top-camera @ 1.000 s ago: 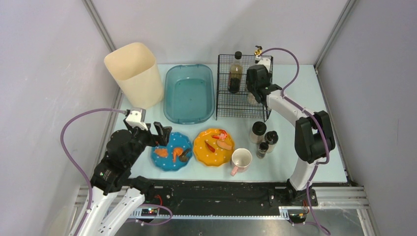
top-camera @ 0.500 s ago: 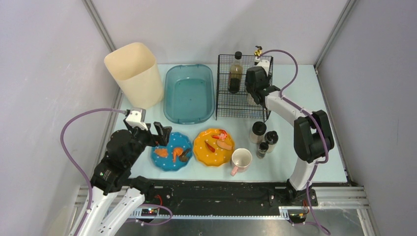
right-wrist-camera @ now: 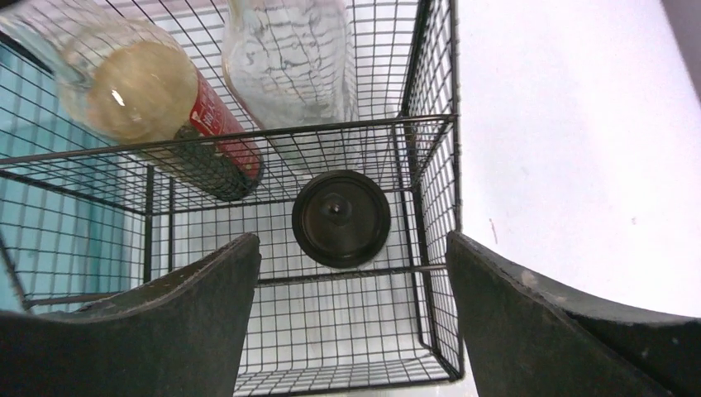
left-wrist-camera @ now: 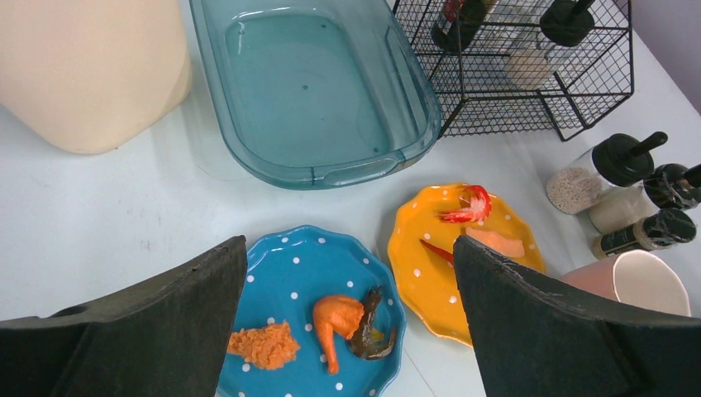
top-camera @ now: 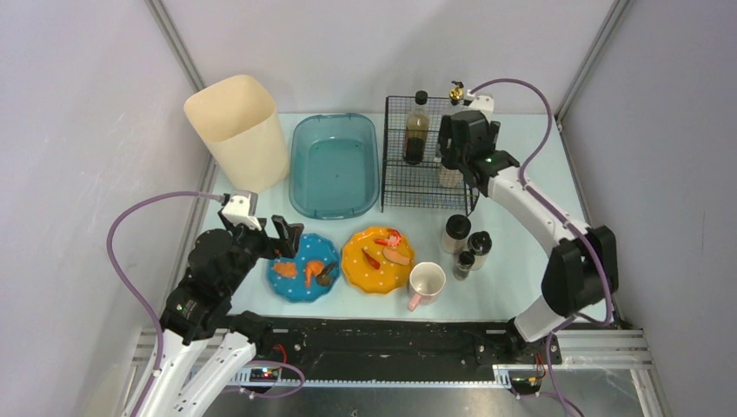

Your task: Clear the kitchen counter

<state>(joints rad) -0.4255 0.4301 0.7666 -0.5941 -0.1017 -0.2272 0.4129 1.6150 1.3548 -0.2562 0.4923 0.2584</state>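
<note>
Counter: orange plate, mug (rack behind)

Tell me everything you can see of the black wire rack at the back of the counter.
The wire rack is an open-topped box of thin black metal grid, with square mesh walls and floor. It stands upright on the pale blue counter, at the back, just right of the teal basin. Inside it stand a dark bottle with a red label, a clear bottle and a black-lidded jar.
</note>
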